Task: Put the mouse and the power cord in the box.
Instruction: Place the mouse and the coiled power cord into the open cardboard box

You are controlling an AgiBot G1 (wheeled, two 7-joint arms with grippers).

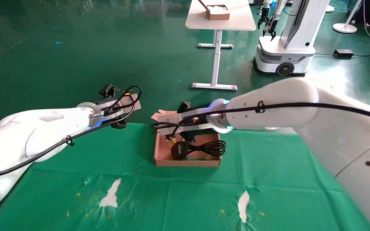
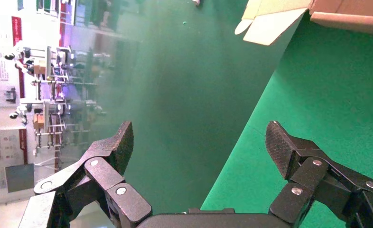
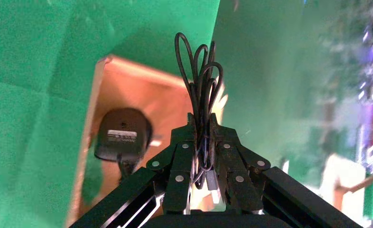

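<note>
Right wrist view shows the right gripper (image 3: 201, 142) fingers pinching thin bundled cable loops (image 3: 201, 71) over the box (image 3: 127, 90) — likely for lowering beside the power cord (image 3: 122, 135); left gripper (image 2: 199, 142) fingers are spread.

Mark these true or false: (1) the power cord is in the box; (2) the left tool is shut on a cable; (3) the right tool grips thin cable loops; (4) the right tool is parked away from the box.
1. The power cord is in the box. True: its plug and coil lie on the box floor.
2. The left tool is shut on a cable. False: it is open and empty, off to the left of the box.
3. The right tool grips thin cable loops. True: it is shut on a bundle of thin black cable.
4. The right tool is parked away from the box. False: it is over the open box.
</note>
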